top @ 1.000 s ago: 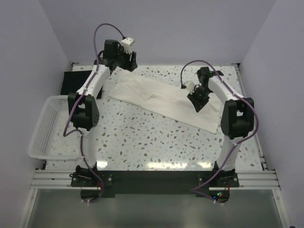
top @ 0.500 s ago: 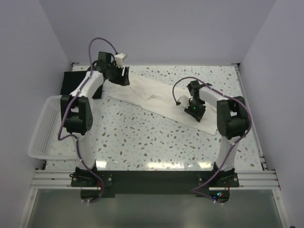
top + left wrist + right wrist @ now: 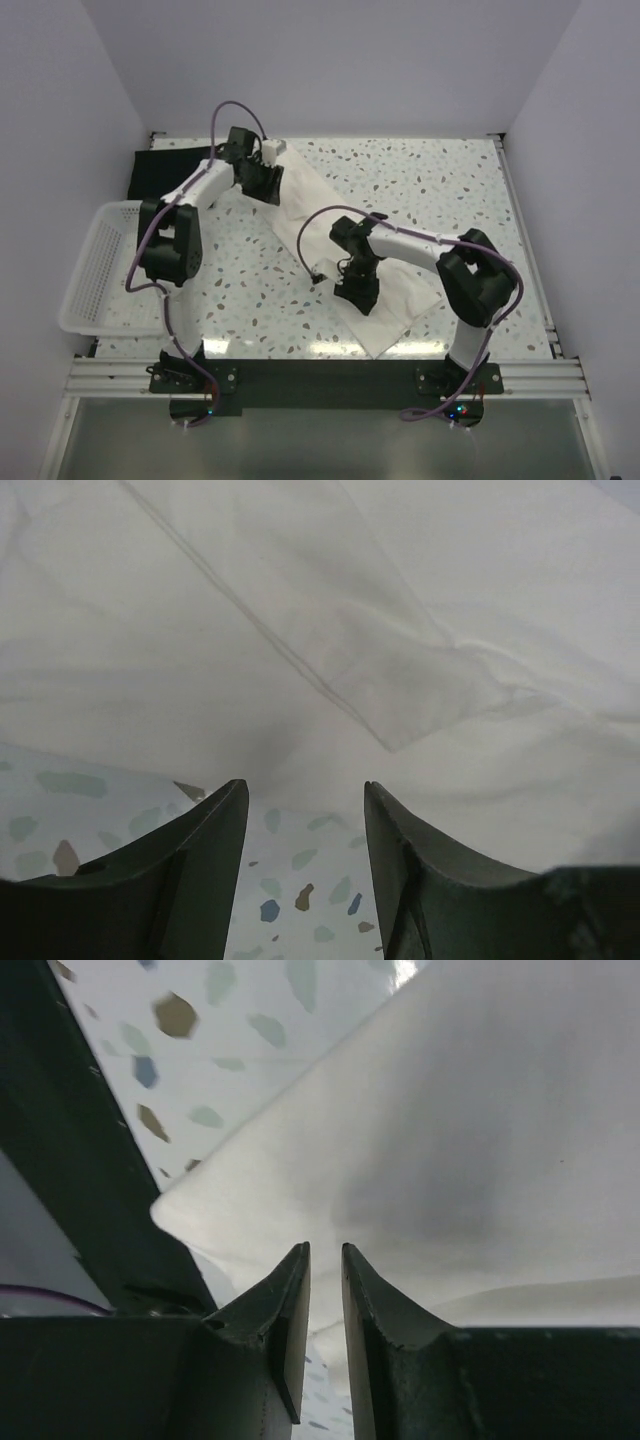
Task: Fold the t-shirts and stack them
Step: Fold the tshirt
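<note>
At the centre of the table [image 3: 450,180], running from about 11 o'clock to 5 o'clock in the overhead view, lies the cream t-shirt [image 3: 300,212], rumpled and partly doubled over itself, not yet a neat fold. The black t-shirt [image 3: 165,165] lies in the 10 o'clock corner, well apart from both grippers. The white lattice basket [image 3: 85,270] sits at the 9 o'clock edge.

My left gripper [image 3: 304,792] is at the cream shirt's 11 o'clock end, jaws roughly half apart and empty. Speckled table shows in the gap, and a stitched hem lies just beyond the tips. My right gripper [image 3: 324,1252], toward 5 o'clock, has its jaws drawn to a narrow slit with cream cloth in it. I judge that to be cloth lying beneath the tips, not held.

Handling: the fabric looks light, limp and thin, so it should sag, drag and crease rather than hold a shape, and a single layer may slip from a loose pinch. I would grasp at hems or corners, where seams add thickness, with one gripper at each end and the cloth taut between them.
</note>
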Tool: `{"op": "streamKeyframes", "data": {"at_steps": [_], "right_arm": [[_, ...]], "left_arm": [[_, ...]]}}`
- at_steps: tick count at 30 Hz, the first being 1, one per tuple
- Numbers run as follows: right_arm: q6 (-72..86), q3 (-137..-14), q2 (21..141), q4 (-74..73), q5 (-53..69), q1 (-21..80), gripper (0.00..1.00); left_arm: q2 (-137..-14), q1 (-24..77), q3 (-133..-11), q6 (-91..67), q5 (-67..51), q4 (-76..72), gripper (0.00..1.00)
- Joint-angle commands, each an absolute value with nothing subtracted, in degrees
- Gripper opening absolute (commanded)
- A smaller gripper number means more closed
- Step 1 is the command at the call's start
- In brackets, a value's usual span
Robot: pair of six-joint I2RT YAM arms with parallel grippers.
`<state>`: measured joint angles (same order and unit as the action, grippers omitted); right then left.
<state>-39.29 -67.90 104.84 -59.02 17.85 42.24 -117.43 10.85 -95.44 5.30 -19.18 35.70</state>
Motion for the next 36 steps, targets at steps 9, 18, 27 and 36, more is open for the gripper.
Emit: {"op": "streamKeyframes", "data": {"at_steps": [9, 18, 27, 36], "right_arm": [[-35.24, -79.89, 97.12, -64.25, 23.67, 29.82, 0.24], [-40.87, -76.20, 95.54, -66.00, 15.74, 23.29, 0.22], [-44.47, -68.12, 94.48, -62.24, 12.57, 23.38, 0.21], [-45.88, -61.97, 102.65, -56.52, 10.98, 26.10, 0.10]], "left_arm": [[-126.37, 17.14, -102.98, 7.91, -10.80, 36.99, 0.47], [-145.88, 21.52, -127.04, 14.49, -15.46, 42.45, 0.41], [-144.43, 26.11, -130.09, 17.58, -14.24, 21.04, 0.52], [-133.26, 18.90, -128.32, 10.90, -18.28, 14.84, 0.66]]}}
